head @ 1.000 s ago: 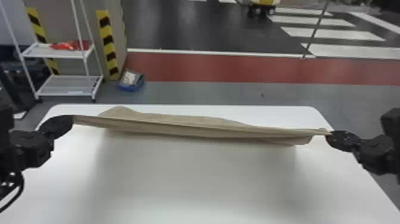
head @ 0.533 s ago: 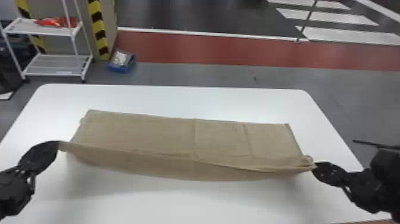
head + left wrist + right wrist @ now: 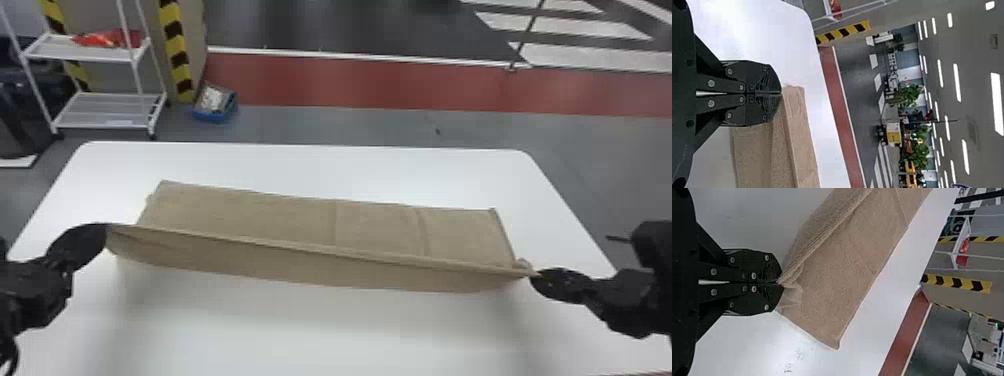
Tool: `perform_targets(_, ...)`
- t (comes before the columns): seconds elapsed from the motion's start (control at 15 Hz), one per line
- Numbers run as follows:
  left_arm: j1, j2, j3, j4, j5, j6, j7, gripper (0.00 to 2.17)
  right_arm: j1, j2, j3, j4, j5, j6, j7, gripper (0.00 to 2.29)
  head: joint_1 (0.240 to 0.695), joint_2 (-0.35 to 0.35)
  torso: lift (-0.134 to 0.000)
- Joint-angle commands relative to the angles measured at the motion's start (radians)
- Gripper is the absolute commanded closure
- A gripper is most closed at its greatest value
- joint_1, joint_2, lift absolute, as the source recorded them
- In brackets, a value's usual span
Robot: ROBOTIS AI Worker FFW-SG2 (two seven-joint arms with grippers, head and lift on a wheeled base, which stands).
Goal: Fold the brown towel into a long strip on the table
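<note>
Two black grippers stretch a brown towel (image 3: 280, 215) over a white counter (image 3: 350, 170), one at each end. At nine o'clock on the cloth, the left gripper (image 3: 105, 231) has its jaws closed, a corner pinched at the very tips; between three and four o'clock, the right gripper (image 3: 535, 277) does likewise, its jaws closed on the opposite end — a small bunch of cloth puckering just beside them. The raised edge runs nearly straight between the two, its front face drooping toward six o'clock. The rest lies in a flat band toward twelve o'clock, lightly creased. Beyond the counter, at eleven o'clock — a white rack (image 3: 100, 125) and a blue bin (image 3: 212, 117) on the floor (image 3: 350, 125).
</note>
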Motion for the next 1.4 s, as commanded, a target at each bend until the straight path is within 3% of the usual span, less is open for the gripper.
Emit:
perform_targets(0.0,-0.065,0.000,-0.005,0.013,-0.021,0.077,-0.012,2.15,-0.049,-0.028,0.028,-0.006,0.006,0.154,0.085,2.25,0.695,-0.119,-0.100)
perform_targets(0.07,-0.080,0.002,-0.005,0.015,-0.026,0.105,-0.012,2.15,-0.052,-0.038,0.033,-0.024,0.009,0.225,0.122,2.25,0.695,-0.106,-0.100)
perform_targets(0.27,-0.093,0.005,-0.005,0.019,-0.027,0.108,-0.019,2.15,-0.059,-0.043,0.033,-0.033,0.015,0.246,0.137,2.24,0.695,-0.091,-0.100)
perform_targets(0.33,-0.093,0.003,-0.003,0.026,-0.027,0.105,-0.019,2.15,-0.048,-0.040,0.036,-0.036,0.015,0.231,0.156,2.06,0.695,-0.091,-0.100)
perform_targets(0.4,-0.087,0.003,-0.003,0.029,-0.027,0.105,-0.019,2.15,-0.026,-0.034,0.036,-0.048,0.015,0.203,0.167,1.35,0.695,-0.089,-0.100)
perform_targets(0.47,-0.080,0.003,-0.001,0.029,-0.026,0.102,-0.019,2.15,-0.002,-0.018,0.028,-0.071,0.025,0.145,0.167,0.22,0.695,-0.085,-0.100)
perform_targets(0.53,-0.076,0.003,0.003,0.027,-0.024,0.096,-0.019,2.15,0.013,-0.012,0.023,-0.093,0.048,0.120,0.165,0.00,0.695,-0.078,-0.100)
perform_targets(0.87,-0.057,0.003,0.009,0.021,-0.015,0.074,-0.020,2.15,0.083,0.000,0.022,-0.211,0.135,0.096,0.167,0.07,0.695,-0.066,-0.100)
perform_targets(1.13,-0.048,0.003,0.018,0.024,-0.013,0.065,-0.026,2.15,0.113,0.008,0.025,-0.272,0.180,0.074,0.279,0.08,0.695,-0.046,-0.100)
perform_targets(1.33,-0.048,0.003,0.018,0.029,-0.013,0.059,-0.028,2.15,0.112,0.006,0.054,-0.268,0.227,0.071,0.279,0.09,0.695,-0.029,-0.100)
